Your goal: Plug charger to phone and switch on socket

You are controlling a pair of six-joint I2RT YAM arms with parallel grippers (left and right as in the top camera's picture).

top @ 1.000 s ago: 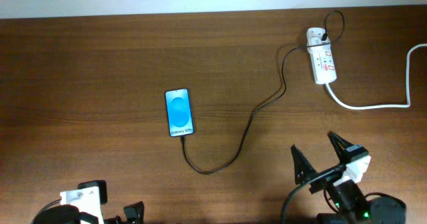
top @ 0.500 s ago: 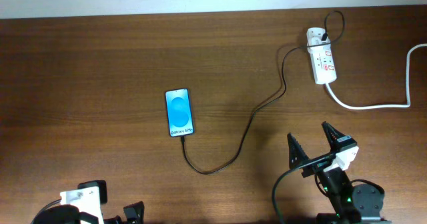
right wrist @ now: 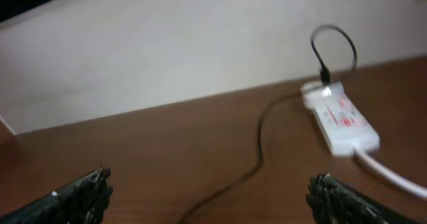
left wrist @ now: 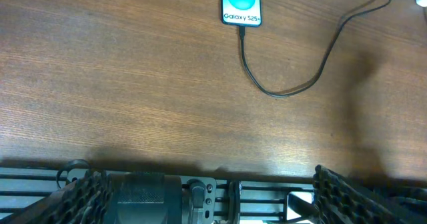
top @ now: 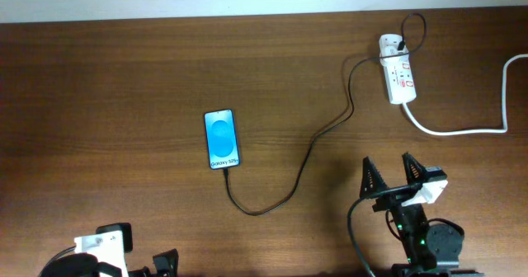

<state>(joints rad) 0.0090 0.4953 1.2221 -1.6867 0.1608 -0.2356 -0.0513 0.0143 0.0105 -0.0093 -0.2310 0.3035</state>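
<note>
Two grippers, both with jaws spread wide and holding nothing. Your right gripper (top: pixel 388 166) hovers at 5 o'clock on the table (top: pixel 124 79). Your left gripper (left wrist: pixel 205 174) sits at 7 o'clock, by the near edge. Phone (top: pixel 223 139) lies flat just left of centre, screen lit blue. Charger (top: pixel 309 149) meets its lower edge, loops, then runs to the socket (top: pixel 398 77) at 2 o'clock. Switch position: cannot tell.
</note>
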